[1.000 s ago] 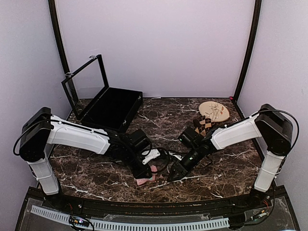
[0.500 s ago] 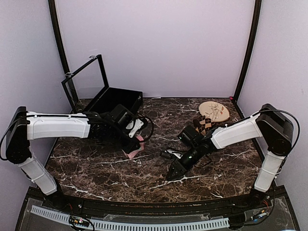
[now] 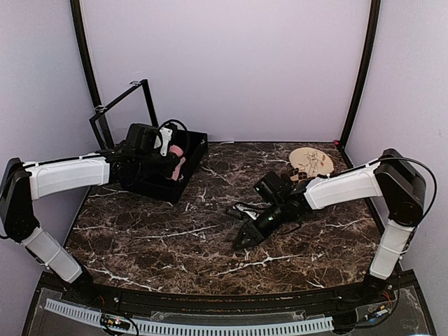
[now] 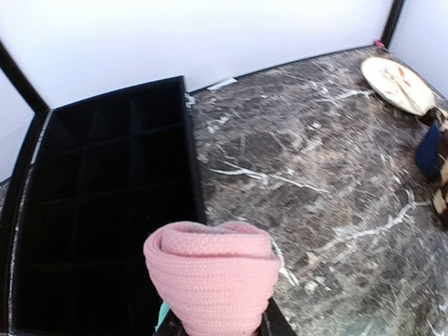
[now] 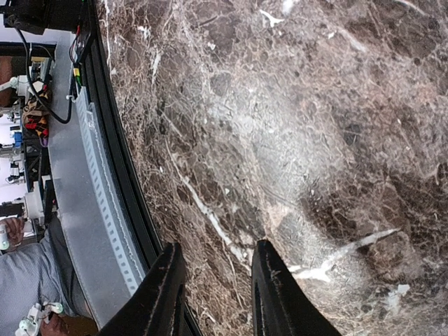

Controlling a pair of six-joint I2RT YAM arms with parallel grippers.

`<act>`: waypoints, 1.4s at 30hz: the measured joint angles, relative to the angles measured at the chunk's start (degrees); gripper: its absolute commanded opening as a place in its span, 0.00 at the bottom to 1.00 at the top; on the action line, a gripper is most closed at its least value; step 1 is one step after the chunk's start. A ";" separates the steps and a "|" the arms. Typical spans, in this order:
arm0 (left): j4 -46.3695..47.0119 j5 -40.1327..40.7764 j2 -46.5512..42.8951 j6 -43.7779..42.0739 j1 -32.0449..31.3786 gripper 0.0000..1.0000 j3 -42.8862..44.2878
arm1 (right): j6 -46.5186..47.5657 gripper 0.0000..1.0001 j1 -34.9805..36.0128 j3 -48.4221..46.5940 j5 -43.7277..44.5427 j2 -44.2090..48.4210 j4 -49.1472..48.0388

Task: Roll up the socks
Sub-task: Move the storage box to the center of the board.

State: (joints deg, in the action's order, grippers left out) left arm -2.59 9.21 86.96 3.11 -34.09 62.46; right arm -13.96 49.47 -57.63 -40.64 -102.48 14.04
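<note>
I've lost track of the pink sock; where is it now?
Rolled up in the left end effector, the pink sock is held over the black box at the table's back left in the top view.

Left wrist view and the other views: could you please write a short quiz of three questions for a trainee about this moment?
1. True or false: the right gripper is open, with nothing between its fingers.
2. The left gripper holds the rolled pink sock over which thing? A a basket; B the black divided box; C a sink.
3. Fill in: seen from the arms, the round plate lies at the far ____ corner of the marble table.
Key: 1 true; 2 B; 3 right.
</note>
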 measured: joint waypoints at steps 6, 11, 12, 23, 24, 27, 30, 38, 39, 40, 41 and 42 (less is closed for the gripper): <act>11.54 0.46 0.57 -0.09 4.55 0.00 -5.01 | 0.11 0.31 0.00 -2.05 -0.02 -1.20 -0.37; 20.57 0.09 4.79 0.24 6.93 0.00 -6.58 | 0.15 0.31 0.00 -3.02 -0.04 -1.99 -0.44; 22.45 -0.15 5.81 0.46 7.30 0.00 -6.88 | 0.15 0.31 0.00 -3.21 -0.04 -2.19 -0.48; 38.27 -2.71 13.44 2.54 8.46 0.00 -9.57 | 0.22 0.31 0.00 -5.97 0.07 -3.85 -0.70; 39.28 -2.75 13.66 2.71 8.48 0.00 -10.01 | 0.24 0.31 0.00 -6.51 0.24 -4.07 -0.61; 41.79 -2.75 14.43 3.17 8.59 0.00 -11.23 | 0.31 0.31 -0.15 -8.57 0.96 -4.79 -0.37; 43.58 -2.71 14.84 3.41 8.70 0.00 -12.50 | 0.31 0.31 -0.66 -10.84 1.70 -5.31 -0.33; 47.65 -2.49 16.76 3.61 9.16 0.00 -14.23 | 0.17 0.31 -1.60 -16.57 2.78 -6.84 -0.33; 48.00 -2.43 17.00 3.61 9.29 0.00 -14.25 | 0.20 0.31 -1.60 -16.92 2.82 -7.02 -0.33; 48.30 -2.36 17.20 3.63 9.46 0.00 -14.25 | 0.17 0.31 -1.60 -17.18 2.91 -7.17 -0.31; 48.57 -2.29 17.38 3.63 9.60 0.00 -14.29 | 0.17 0.31 -1.60 -17.38 3.02 -7.30 -0.28; 48.83 -2.27 17.55 3.65 9.73 0.00 -14.38 | 0.17 0.31 -1.62 -17.57 3.06 -7.48 -0.22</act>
State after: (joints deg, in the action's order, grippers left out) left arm 46.24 6.94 104.51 6.76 -24.36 48.07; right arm -13.78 47.86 -75.20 -37.58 -109.95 13.82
